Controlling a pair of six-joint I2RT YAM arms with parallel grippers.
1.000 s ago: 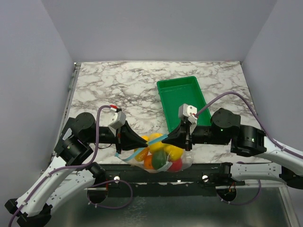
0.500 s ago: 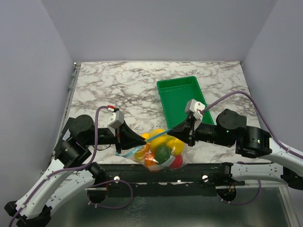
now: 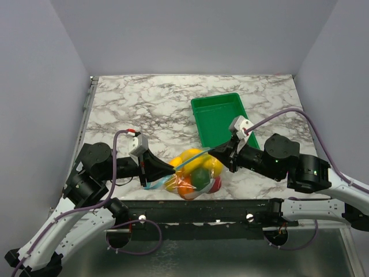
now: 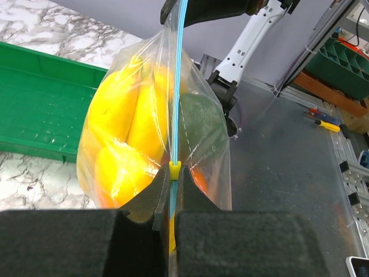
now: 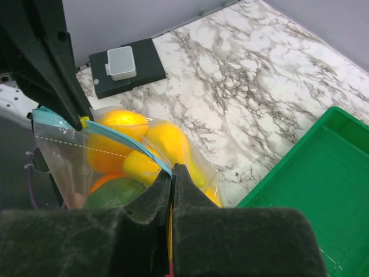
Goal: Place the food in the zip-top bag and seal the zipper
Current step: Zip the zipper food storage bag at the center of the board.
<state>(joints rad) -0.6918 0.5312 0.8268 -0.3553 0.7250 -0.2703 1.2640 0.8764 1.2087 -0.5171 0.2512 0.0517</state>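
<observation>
Both are clamping shut on the zipper: left fingers on the slider, right fingers at one end. You are hanging the zip-top bag of food over the desk's near edge; soft, slippery film, so grip the stiffer strip.

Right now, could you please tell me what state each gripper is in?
The left gripper is shut on the zipper's slider, partway along the zip-top bag.
The right gripper is shut on the zipper at one end.
</observation>
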